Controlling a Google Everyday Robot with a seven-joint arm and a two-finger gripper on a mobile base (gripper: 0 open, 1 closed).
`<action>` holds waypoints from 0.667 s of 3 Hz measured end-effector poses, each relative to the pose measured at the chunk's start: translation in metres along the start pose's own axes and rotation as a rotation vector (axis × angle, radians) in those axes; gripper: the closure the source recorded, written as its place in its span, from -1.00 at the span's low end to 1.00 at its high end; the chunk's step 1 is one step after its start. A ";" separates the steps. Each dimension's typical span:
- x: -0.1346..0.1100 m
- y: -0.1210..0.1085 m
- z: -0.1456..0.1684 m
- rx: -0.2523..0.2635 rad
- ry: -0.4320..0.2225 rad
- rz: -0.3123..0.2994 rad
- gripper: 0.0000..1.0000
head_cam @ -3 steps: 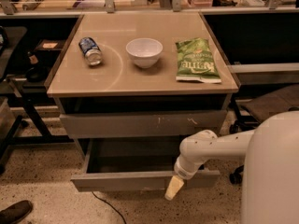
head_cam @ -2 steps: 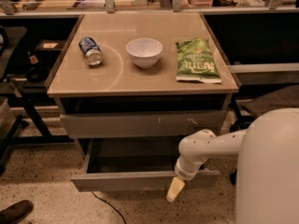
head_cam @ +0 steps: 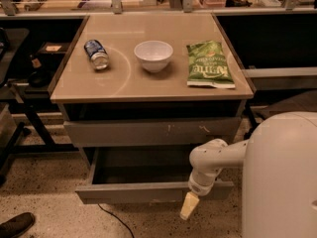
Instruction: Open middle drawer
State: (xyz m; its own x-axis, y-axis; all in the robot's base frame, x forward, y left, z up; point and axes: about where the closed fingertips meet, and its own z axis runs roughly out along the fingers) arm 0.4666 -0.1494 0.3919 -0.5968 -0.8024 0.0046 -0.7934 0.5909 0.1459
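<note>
Middle drawer stands open; pincer low at its right end.

Over the last second little alters. The middle drawer (head_cam: 148, 192) remains pulled out from under the table (head_cam: 148, 89), its dark inside exposed below the scratched drawer front (head_cam: 148, 132), and its extension appears unchanged. The pincer (head_cam: 189, 206) has sunk slightly lower and to the right. In my judgement the opening is essentially achieved and the pull is no longer advancing. The drawer's flat front lies just above and mostly to the left of the pincer, whose cream tip hangs below the front's lower edge, over the floor. The wrist crosses the front's right end, but contact cannot be confirmed. Whether the pincer is wide or narrow cannot be told.
</note>
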 end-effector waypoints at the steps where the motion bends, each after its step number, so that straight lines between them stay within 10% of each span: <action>1: 0.021 0.005 0.001 -0.012 0.050 0.042 -1.00; 2: 0.036 0.015 -0.007 -0.012 0.074 0.062 -1.00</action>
State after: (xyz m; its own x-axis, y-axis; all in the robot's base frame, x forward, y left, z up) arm 0.4344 -0.1699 0.4014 -0.6335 -0.7688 0.0872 -0.7538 0.6386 0.1547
